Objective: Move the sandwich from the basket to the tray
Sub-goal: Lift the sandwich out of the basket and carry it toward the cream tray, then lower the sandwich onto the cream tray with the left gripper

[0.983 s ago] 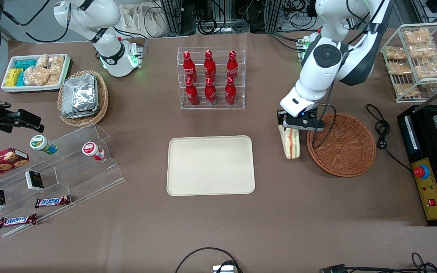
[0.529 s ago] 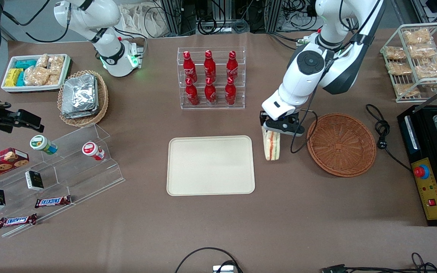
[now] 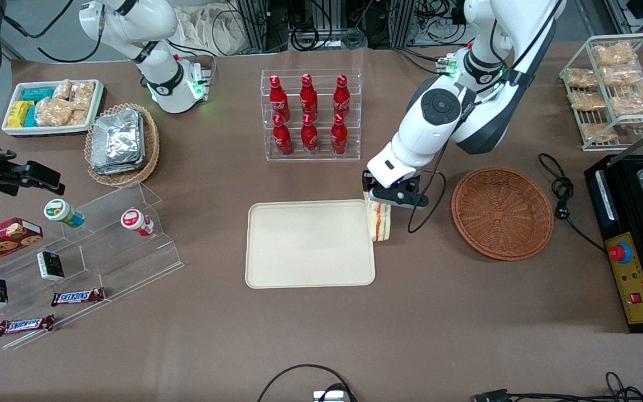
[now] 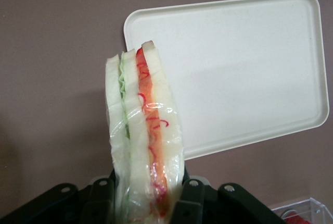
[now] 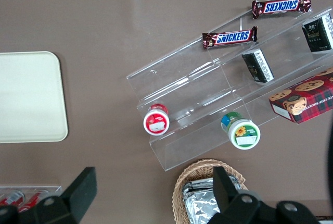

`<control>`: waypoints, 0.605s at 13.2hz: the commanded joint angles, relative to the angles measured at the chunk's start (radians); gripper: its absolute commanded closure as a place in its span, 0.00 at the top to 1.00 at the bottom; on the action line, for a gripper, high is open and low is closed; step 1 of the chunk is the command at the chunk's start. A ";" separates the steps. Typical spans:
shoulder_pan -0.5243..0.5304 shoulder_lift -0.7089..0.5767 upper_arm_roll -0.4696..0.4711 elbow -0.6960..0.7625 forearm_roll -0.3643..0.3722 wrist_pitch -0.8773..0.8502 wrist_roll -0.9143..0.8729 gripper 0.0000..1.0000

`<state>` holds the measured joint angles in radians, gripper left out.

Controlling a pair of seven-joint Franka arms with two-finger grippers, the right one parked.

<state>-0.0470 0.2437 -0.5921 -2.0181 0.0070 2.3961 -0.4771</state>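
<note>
My gripper [image 3: 384, 196] hangs above the tray's edge on the working arm's side, shut on the sandwich [image 3: 380, 221]. The sandwich [image 4: 143, 130] is a plastic-wrapped wedge of pale bread with red, orange and green layers, held upright between the black fingers [image 4: 193, 199]. It hangs in the air, its tip pointing down toward the table. The cream tray [image 3: 309, 244] lies flat on the brown table with nothing on it; in the left wrist view the tray [image 4: 244, 73] lies just past the sandwich. The reddish-brown basket [image 3: 502, 213] sits toward the working arm's end, with nothing in it.
A clear rack of red bottles [image 3: 310, 114] stands farther from the front camera than the tray. A black cable [image 3: 560, 190] and a black machine [image 3: 634, 245] lie past the basket toward the working arm's end. Clear stepped shelves with snacks [image 3: 81, 245] sit toward the parked arm's end.
My gripper has carried the sandwich sideways from beside the basket's rim to the tray's edge, toward the parked arm's end. The basket and tray have stayed put.
</note>
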 commanded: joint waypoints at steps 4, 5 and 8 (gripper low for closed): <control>-0.060 0.153 0.003 0.231 0.123 -0.205 -0.121 0.38; -0.065 0.186 0.002 0.263 0.149 -0.216 -0.158 0.38; -0.114 0.255 0.003 0.309 0.246 -0.218 -0.265 0.37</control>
<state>-0.1240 0.4254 -0.5928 -1.7847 0.1948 2.2099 -0.6718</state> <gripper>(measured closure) 0.630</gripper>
